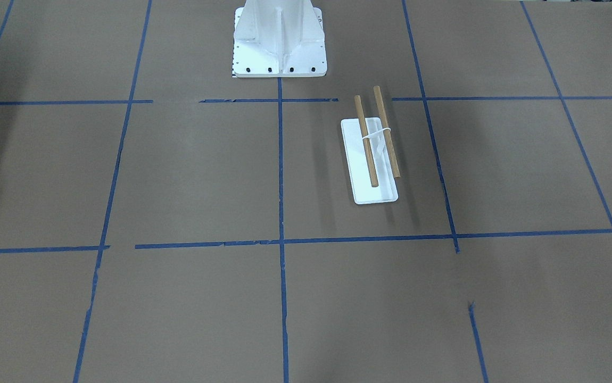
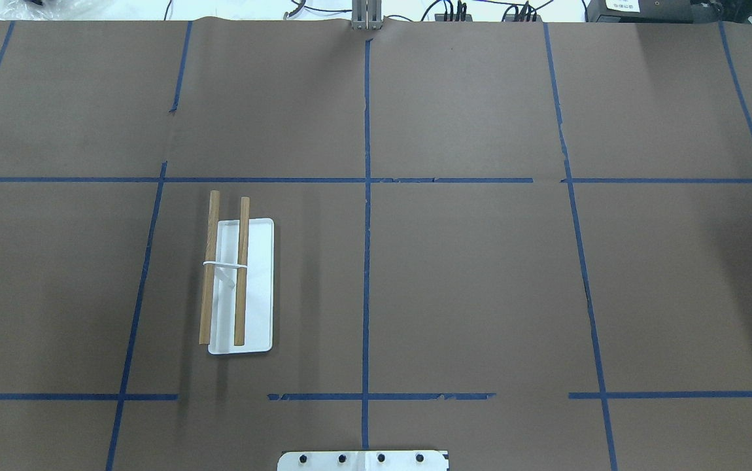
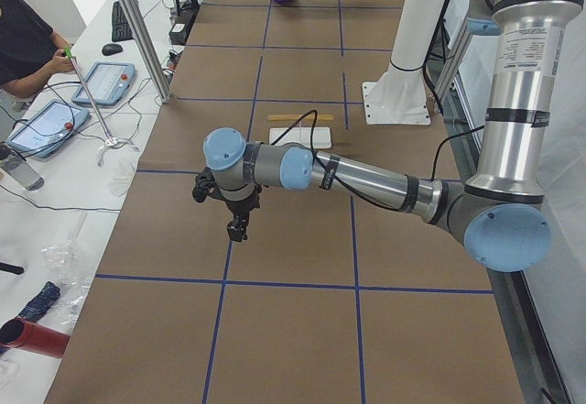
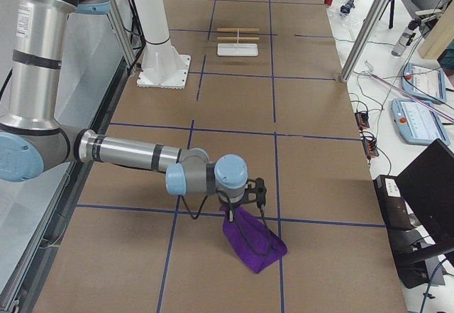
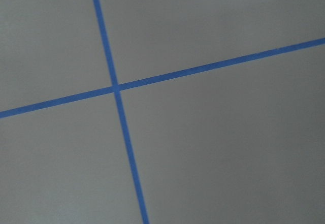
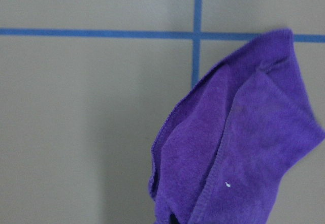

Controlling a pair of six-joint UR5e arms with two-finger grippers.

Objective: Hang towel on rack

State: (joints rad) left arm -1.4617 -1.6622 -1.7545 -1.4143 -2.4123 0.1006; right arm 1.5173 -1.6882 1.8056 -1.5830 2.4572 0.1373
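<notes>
Brown paper tabletop (image 2: 480,294); fuzzy purple towel (image 6: 244,132); wooden-dowel rack (image 2: 255,288)

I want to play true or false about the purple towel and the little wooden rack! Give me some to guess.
The purple cloth towel hangs on the small white wire rack. False: it is far from the rack, toward the table's other end.
The rack has two light-brown wooden dowels. True.
The dowels cross each other. False: they lie parallel, side by side.
The rack's flat base is white. True.
The brown table has blue tape lines. True.
</notes>
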